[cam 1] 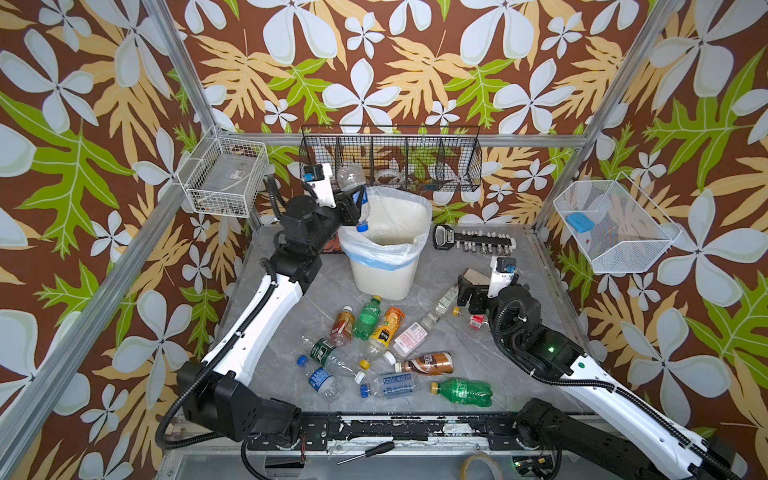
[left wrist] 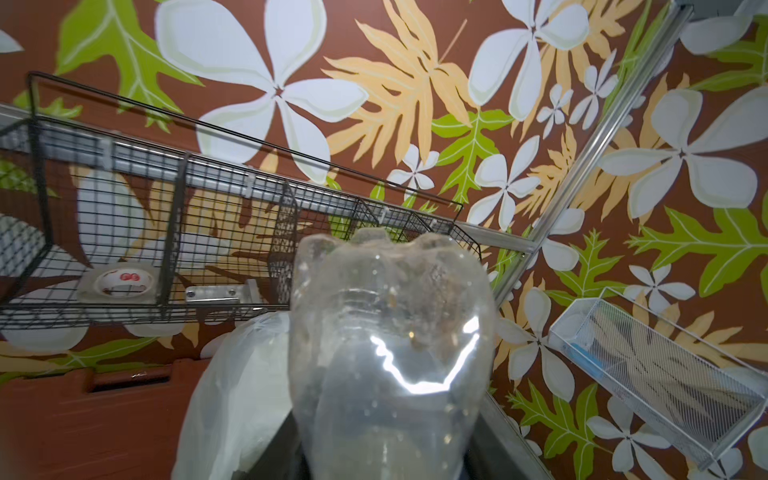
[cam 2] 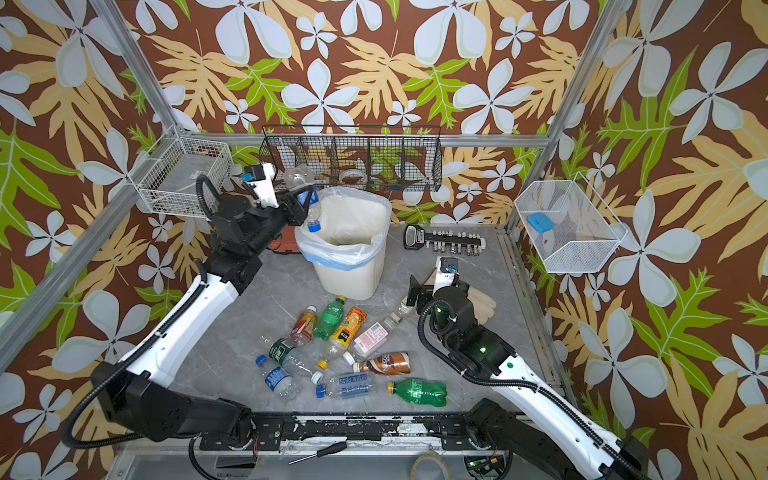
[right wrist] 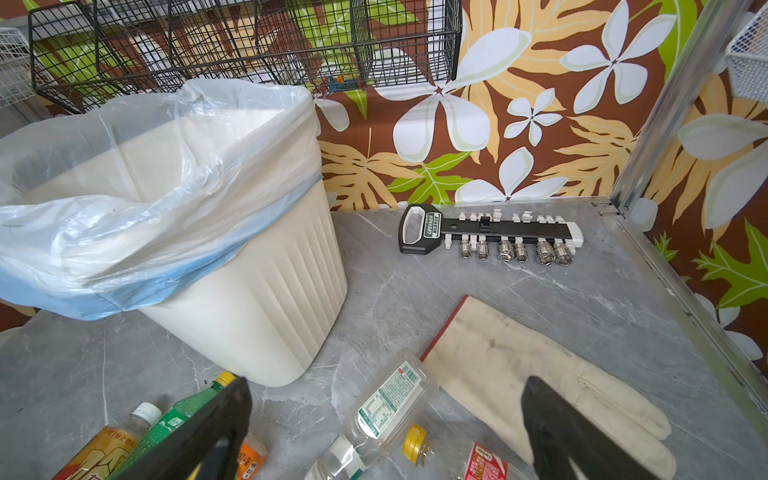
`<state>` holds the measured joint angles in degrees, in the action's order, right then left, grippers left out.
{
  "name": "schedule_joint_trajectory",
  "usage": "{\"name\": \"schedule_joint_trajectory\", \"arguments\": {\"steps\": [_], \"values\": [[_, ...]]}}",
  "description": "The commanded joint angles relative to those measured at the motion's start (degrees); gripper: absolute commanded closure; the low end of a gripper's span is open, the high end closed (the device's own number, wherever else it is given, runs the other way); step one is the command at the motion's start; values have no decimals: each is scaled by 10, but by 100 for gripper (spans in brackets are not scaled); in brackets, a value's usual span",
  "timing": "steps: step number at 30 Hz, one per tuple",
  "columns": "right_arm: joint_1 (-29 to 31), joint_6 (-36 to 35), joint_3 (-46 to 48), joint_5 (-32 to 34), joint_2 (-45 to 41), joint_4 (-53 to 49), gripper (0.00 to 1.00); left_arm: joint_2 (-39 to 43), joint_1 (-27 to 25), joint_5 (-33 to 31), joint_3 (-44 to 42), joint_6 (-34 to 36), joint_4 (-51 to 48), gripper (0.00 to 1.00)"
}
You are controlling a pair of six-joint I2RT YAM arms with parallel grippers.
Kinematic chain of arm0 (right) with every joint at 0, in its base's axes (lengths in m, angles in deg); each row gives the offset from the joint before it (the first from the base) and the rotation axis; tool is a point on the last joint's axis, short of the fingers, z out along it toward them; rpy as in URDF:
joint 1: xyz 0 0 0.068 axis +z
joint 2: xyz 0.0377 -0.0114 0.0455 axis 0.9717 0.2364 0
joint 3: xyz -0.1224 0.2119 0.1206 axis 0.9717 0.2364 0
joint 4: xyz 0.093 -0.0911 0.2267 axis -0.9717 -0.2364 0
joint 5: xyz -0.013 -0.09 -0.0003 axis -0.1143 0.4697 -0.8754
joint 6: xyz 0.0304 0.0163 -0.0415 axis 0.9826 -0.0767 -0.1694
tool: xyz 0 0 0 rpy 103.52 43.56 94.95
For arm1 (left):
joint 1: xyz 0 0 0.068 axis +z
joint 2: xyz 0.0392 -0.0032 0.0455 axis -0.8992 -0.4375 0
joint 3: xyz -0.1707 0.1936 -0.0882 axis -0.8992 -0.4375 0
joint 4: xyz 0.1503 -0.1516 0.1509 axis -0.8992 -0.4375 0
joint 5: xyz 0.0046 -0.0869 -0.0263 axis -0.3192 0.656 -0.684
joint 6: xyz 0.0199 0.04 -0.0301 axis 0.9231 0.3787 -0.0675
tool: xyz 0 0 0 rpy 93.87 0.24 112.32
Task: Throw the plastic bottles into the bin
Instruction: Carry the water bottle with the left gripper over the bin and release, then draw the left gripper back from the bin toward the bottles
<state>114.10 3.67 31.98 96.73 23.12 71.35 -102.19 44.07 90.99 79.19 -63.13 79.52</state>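
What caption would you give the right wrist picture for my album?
Open right gripper frames a clear bottle lying beside a beige glove, bag-lined white bin beyond.
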Motion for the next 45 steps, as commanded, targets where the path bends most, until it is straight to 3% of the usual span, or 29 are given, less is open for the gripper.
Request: {"name": "schedule_joint_trajectory", "arguments": {"steps": [1,17,18,19,20,22,24,30,35,41,45], "values": [[1,5,-6,11,-2,-4,0,-38,-17,-45,26,48,1,61],[1,1,1,22,-12,-8,1,-97,-17,-92,37,59,-17,61],[0,1,2,23,-13,-8,0,-96,-17,-93,36,60,-19,53],[1,2,3,23,-14,-9,0,-93,-17,-96,33,59,-20,34],[1,3,3,23,-14,-9,0,-90,-17,-98,29,59,-20,22],[1,5,3,23,-14,-10,0,-79,-17,-105,20,56,-18,6],[1,6,3,23,-13,-11,1,-65,-17,-110,10,55,-14,0],[1,10,-2,22,-2,-16,0,-5,-18,-122,-23,52,-9,0],[1,24,-1,11,4,-32,0,116,-17,-159,-154,41,6,0],[1,70,15,-10,6,-83,0,318,-16,-217,-427,-12,11,0],[1,85,25,-24,7,-103,0,397,-16,-245,-506,-45,-20,0]]}}
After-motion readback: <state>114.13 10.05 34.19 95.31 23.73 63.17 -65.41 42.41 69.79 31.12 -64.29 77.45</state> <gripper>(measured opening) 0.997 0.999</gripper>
